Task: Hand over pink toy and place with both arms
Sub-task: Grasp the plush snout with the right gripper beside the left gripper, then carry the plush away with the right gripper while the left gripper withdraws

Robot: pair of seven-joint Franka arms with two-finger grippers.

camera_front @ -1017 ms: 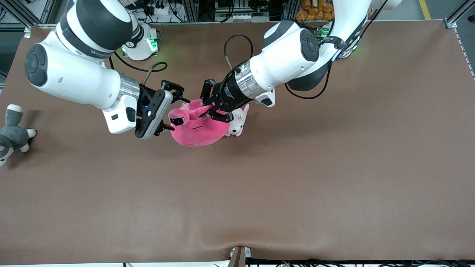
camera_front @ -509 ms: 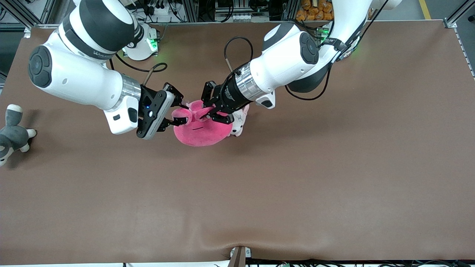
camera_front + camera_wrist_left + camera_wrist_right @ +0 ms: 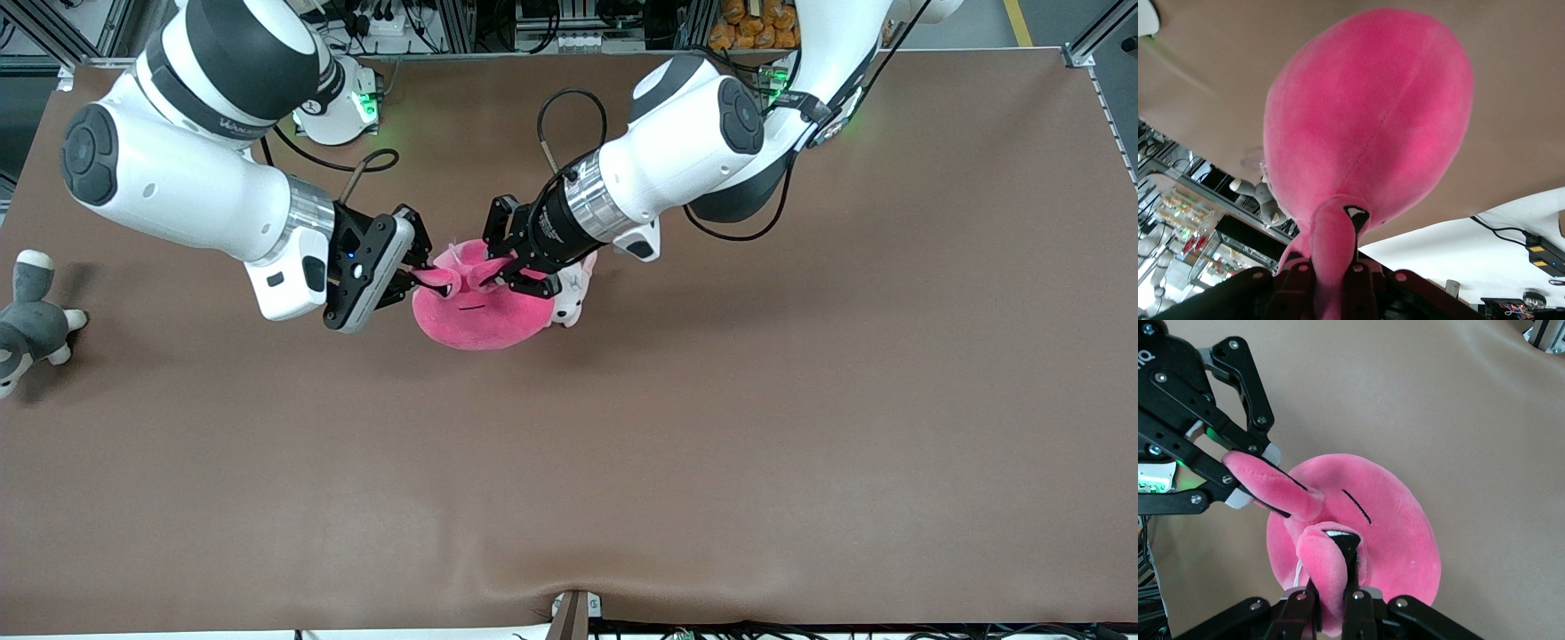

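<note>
Hot-pink round plush toy [image 3: 476,311] with half-lidded black eyes on stalks hangs between the two white robot arms over the brown counter [image 3: 711,427], toward the bases' side of its middle. Right gripper [image 3: 414,271] has its fingers clamped on one eye stalk, and left gripper [image 3: 503,269] has its fingers clamped on the other stalk. Small pale pink-and-white puppy plush [image 3: 572,293] sits beside the toy, under the left wrist. Grey-and-white plush animal [image 3: 27,320] lies at the right arm's end of the counter.
</note>
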